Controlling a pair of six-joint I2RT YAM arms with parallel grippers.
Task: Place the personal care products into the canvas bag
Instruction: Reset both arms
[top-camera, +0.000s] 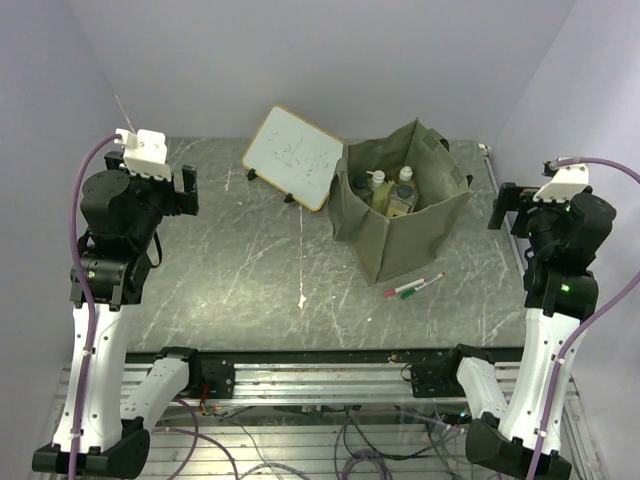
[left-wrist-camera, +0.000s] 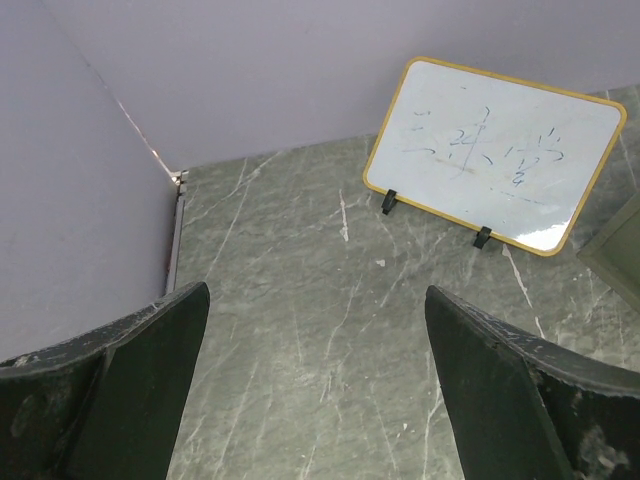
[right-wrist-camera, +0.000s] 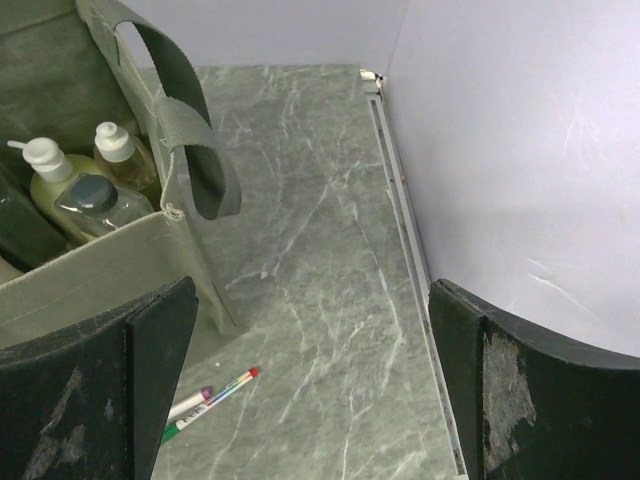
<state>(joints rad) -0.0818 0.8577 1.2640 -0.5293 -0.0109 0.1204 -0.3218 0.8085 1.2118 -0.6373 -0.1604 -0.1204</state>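
While both arms stand raised at the sides of the table (top-camera: 250, 270), the top view shows the bag (top-camera: 435, 225) upright right of centre, with bottles (top-camera: 385, 190) standing inside it. No product shows loose outside. Two pens (top-camera: 415, 287) lie just in front of the bag, and a whiteboard (top-camera: 292, 157) leans just to its left. The left gripper (top-camera: 186, 190) and right gripper (top-camera: 503, 208) hang well apart from the bag.

From the left wrist, the fingers are spread wide with nothing between them, above bare tabletop.

From the right wrist, the fingers likewise gape empty, and the bag's handle (right-wrist-camera: 190, 130) droops near them.

The packing looks finished, so the sound course is to hold both arms high, clear of that handle, and leave the pens alone.
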